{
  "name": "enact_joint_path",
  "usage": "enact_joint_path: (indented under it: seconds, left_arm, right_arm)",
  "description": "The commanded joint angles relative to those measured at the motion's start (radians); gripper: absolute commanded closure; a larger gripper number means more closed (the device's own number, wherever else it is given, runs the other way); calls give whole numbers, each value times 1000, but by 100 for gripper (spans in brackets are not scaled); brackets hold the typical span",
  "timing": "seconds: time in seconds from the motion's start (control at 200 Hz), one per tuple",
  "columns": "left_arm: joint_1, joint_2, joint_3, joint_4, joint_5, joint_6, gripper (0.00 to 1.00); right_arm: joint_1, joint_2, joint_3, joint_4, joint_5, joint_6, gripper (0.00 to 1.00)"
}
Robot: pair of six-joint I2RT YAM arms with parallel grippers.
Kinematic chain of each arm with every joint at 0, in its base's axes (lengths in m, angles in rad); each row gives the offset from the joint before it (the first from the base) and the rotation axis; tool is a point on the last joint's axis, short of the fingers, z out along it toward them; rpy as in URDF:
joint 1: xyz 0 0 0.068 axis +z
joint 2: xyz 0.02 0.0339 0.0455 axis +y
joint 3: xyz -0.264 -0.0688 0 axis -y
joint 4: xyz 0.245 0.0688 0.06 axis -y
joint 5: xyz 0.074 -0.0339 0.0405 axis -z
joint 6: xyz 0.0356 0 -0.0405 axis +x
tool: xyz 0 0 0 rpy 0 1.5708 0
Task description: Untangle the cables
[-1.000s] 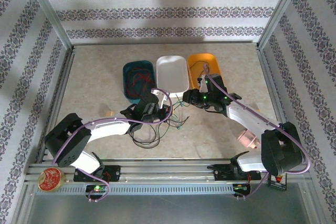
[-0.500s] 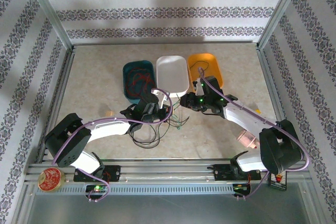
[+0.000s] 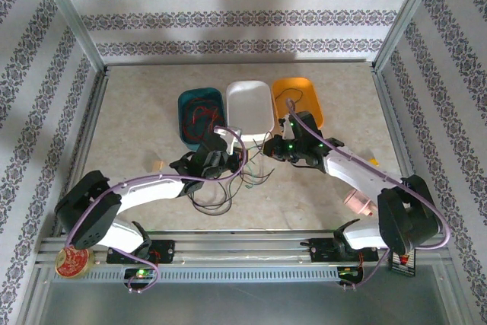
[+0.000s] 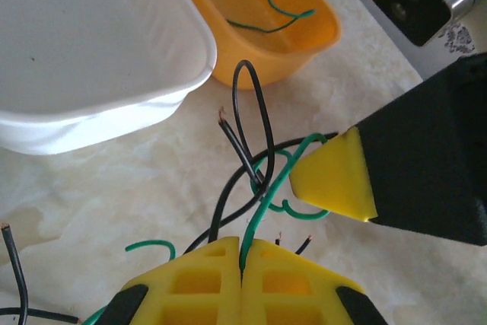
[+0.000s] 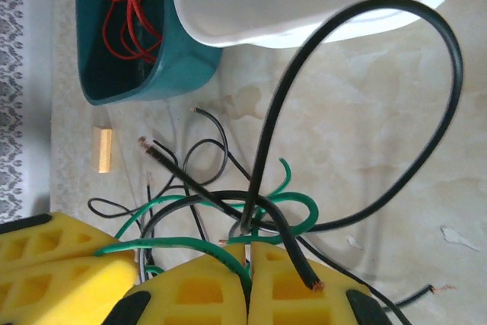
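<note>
the cables (image 3: 228,182) lay tangled mid-table, just nearer than the white tray (image 3: 249,104). left gripper (image 4: 242,249) and right gripper (image 5: 248,264), tips close together, each pinched the green cable (image 4: 249,227); its short span ran between them, through a black loop (image 4: 246,63).

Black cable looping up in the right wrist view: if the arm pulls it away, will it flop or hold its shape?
Probably holds shape: the black cable stands in a smooth arch above the right gripper's shut fingers, seemingly unsupported. Likely light, given how thin it is. It may drag a green cable tangled with it.
</note>
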Motion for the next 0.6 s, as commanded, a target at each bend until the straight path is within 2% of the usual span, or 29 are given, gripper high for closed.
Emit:
enact_joint_path:
  seconds: [0.0,0.105,0.35,0.595]
  left_arm:
    - [20,-46,-20,-38,-147,0,100]
    - [20,-46,-12,-52,-133,15,100]
    - [22,-62,2,-72,-105,43,100]
    - [38,-105,3,-70,-51,52,100]
  right_arm:
    - [-27,-13,13,-249,284,-42,100]
    - [0,-7,40,-362,385,-75,100]
    - [84,17,111,-559,735,-125,100]
    - [125,65,152,-637,906,-133,100]
